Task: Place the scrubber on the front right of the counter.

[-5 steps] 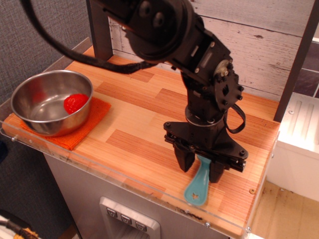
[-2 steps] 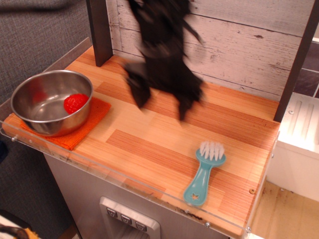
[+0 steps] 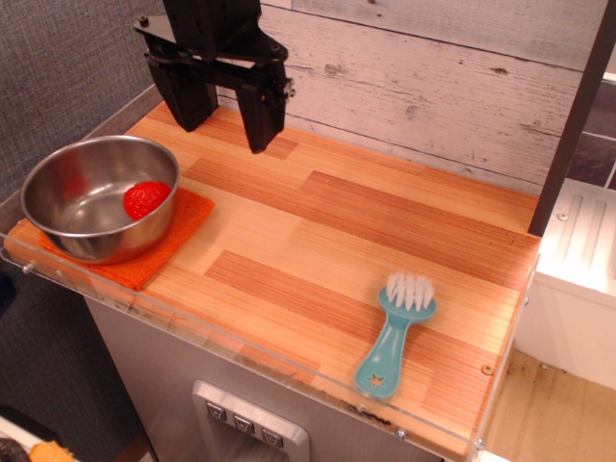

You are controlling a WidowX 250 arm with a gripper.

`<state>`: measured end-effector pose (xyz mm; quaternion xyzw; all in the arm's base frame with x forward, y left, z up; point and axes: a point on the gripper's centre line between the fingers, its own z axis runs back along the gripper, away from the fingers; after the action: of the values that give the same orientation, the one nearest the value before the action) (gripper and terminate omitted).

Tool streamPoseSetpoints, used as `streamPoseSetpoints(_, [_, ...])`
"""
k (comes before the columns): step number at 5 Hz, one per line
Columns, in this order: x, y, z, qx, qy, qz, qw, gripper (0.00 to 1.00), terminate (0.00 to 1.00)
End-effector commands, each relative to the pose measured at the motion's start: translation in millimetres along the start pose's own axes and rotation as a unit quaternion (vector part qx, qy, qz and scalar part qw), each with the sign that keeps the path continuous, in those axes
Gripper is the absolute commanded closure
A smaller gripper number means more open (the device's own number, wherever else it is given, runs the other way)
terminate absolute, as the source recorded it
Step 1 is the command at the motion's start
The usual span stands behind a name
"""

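Whitewashed planks back the wooden bench (image 3: 318, 231). At its front right lies the teal scrubber (image 3: 393, 333), bristles up, handle toward the edge. Far off at back left, the fingers (image 3: 223, 120) hang spread apart, holding nothing.

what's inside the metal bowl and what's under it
Inside the metal bowl lies one small red object, possibly a strawberry. Under it is an orange cloth on the counter; the cloth's middle is covered by the bowl.
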<state>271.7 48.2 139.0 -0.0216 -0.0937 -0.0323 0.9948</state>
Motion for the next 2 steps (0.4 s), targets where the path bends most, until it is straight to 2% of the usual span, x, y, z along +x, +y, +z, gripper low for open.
streamPoseSetpoints(1, [-7.3, 16.3, 4.3, 0.009, 0.015, -0.025, 0.9995, 0.0, 0.0])
streamPoseSetpoints(2, [-13.6, 23.3, 4.5, 0.033, 0.037, -0.024, 0.9985, 0.0, 0.0])
